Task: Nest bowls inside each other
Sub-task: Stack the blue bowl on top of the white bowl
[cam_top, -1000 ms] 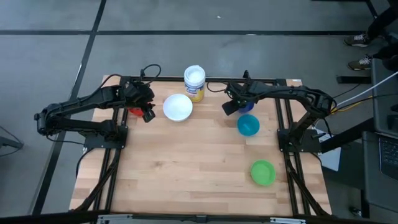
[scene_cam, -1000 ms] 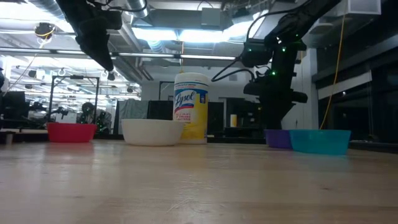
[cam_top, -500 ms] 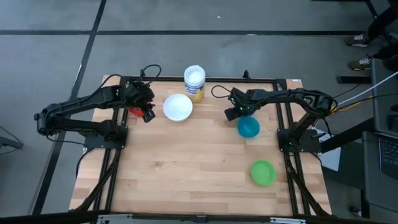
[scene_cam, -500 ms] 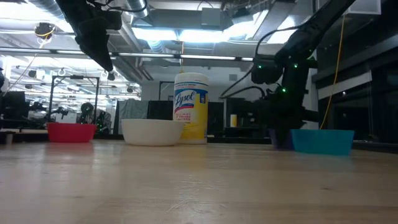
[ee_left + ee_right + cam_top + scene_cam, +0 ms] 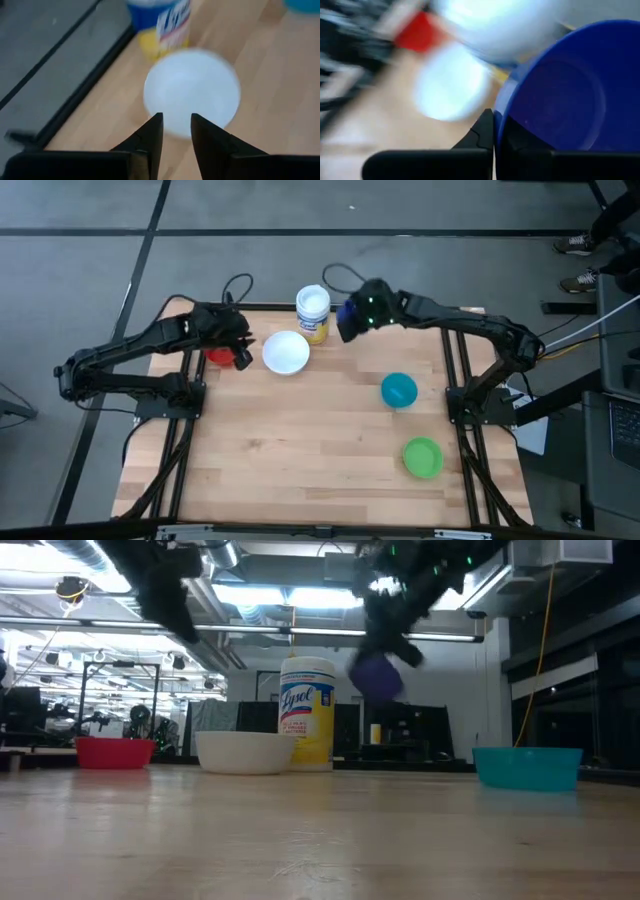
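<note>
My right gripper [image 5: 493,131] is shut on the dark blue bowl [image 5: 347,310], which hangs high above the table [image 5: 377,677], next to the white-lidded yellow jar [image 5: 313,312]. The white bowl [image 5: 285,352] rests on its base left of the jar. My left gripper [image 5: 241,352] hovers open beside the red bowl [image 5: 215,358], its fingers [image 5: 155,132] pointing toward the white bowl [image 5: 192,90] with nothing between them. On the table's right side stand the teal-blue bowl [image 5: 398,389] and, farther forward, the green bowl [image 5: 422,457]. My right gripper holds the dark blue bowl by its rim [image 5: 503,112]. One finger [image 5: 482,131] lies outside the wall and the other inside the hollow. The bowl is lifted clear of the table and tipped, its opening turned toward the wrist camera.
The jar [image 5: 307,712] stands at the far edge between the two arms. Bare wooden tabletop [image 5: 300,440] stretches across the middle and near side. Black frame rails [image 5: 455,380] run along the table's left and right sides.
My right gripper dipped to the dark blue bowl beside the teal-blue bowl and shut on its rim. It then rose and swung toward the table's left and far edge, up to the jar. The bowl came off the table and tipped; the teal-blue bowl stayed put.
</note>
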